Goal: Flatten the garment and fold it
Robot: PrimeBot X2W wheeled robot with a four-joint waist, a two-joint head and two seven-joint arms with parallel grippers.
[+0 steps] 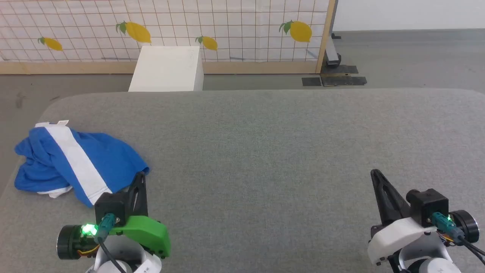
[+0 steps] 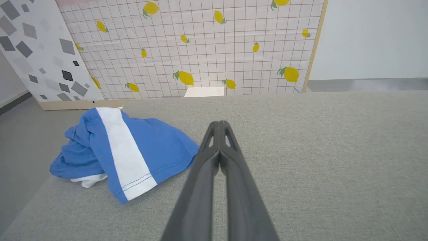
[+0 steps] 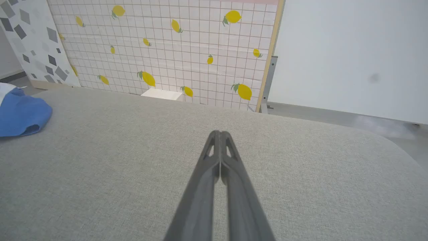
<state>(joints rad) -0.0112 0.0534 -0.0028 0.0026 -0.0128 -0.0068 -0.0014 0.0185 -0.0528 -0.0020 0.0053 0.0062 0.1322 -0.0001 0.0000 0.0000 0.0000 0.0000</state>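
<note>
- The right gripper [image 3: 220,134] hangs over the grey worktop [image 3: 133,160], fingers pressed together, holding nothing.
- The blue garment [image 3: 21,113] lies crumpled at the far left edge.
- A lemon-print screen [image 3: 167,50] stands beyond.

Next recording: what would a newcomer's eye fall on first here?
The crumpled blue garment with its white stripe, bunched at the left edge of the grey table. Next, the two shut grippers low in the head view: the left gripper close by the garment's hem, the right gripper far off to the right. Behind stands a lemon-print panel.
</note>
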